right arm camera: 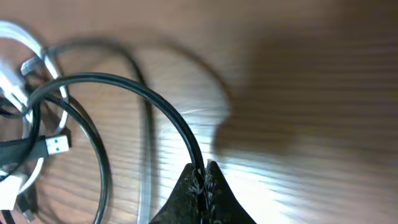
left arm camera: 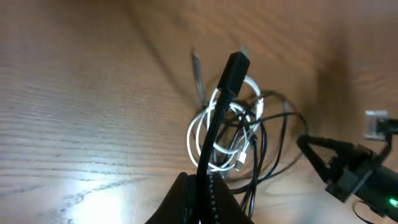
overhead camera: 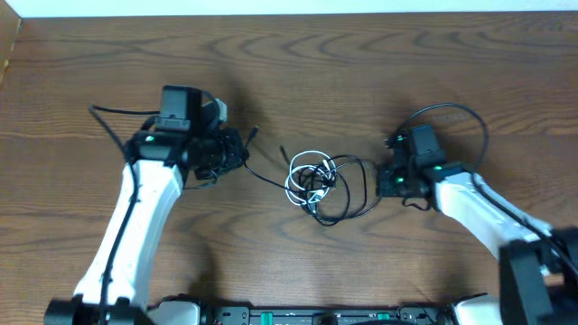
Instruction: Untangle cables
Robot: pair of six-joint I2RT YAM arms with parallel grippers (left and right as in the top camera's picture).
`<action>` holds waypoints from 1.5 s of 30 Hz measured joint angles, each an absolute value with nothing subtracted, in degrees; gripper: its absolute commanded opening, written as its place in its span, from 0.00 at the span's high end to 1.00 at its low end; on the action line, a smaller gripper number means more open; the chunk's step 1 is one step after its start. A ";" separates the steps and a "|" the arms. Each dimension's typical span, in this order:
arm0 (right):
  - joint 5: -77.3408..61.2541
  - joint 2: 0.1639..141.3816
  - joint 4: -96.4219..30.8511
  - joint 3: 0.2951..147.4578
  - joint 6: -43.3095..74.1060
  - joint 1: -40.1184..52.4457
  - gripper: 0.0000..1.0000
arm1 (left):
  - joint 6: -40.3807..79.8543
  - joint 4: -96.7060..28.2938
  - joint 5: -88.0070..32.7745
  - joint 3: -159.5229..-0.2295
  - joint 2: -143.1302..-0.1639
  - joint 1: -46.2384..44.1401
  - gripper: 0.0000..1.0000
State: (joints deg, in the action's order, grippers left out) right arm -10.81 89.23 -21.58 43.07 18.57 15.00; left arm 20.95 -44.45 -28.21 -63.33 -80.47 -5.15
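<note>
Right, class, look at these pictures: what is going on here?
Two robot arms are working on a knot of thin cables in the middle of the wooden table. The left gripper is shut on a black cable just behind its plug end. The right gripper is shut on a black loop at the opposite side of the bundle. The white cable lies coiled in with the black ones between the arms, so the tangle is not yet undone.

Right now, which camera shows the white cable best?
Left wrist: the white cable sits mid-frame, close, its loops distinct, though a black cable crosses it. Overhead shows it whole but small. Right wrist catches only a blurred edge at the frame's left.
</note>
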 measured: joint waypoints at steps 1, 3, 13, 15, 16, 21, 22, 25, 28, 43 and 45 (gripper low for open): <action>-9.91 87.37 -22.35 43.05 18.46 14.02 0.99 | 20.95 -44.51 -28.21 -63.33 -79.15 -4.51 0.93; -7.44 82.65 -23.79 43.05 18.37 11.97 0.99 | 20.95 -44.49 -28.18 -63.33 -76.71 -3.22 0.93; 1.63 64.45 -26.11 43.00 18.22 3.51 0.99 | 20.97 -44.60 -28.16 -63.33 -67.29 5.80 0.93; 2.20 61.84 -25.50 43.00 18.22 1.93 0.99 | 21.04 -44.58 -28.18 -63.33 -65.84 7.90 0.92; 2.50 60.36 -24.88 43.00 18.22 0.73 0.99 | 21.15 -44.60 -28.21 -63.33 -65.19 8.95 0.92; 4.73 56.53 -23.46 43.00 18.22 -5.30 0.99 | 21.19 -44.77 -29.08 -63.33 -63.02 14.87 0.92; 4.99 56.40 -23.53 43.00 18.15 -6.20 0.99 | 21.21 -44.91 -29.80 -63.33 -62.83 16.16 0.93; 6.28 56.40 -24.25 43.00 17.30 -10.15 0.99 | 21.21 -44.93 -30.98 -63.33 -62.78 20.21 0.92; 7.49 56.66 -25.19 43.00 16.45 -13.98 0.99 | 21.21 -44.93 -31.88 -63.33 -62.78 23.99 0.92; 6.09 59.13 -28.42 43.00 17.80 -25.28 0.99 | 22.48 -44.95 -33.80 -63.33 -62.78 33.65 0.92; 2.00 59.79 -28.60 43.00 17.96 -25.28 0.98 | 22.57 -44.80 -34.24 -63.33 -62.78 33.04 0.92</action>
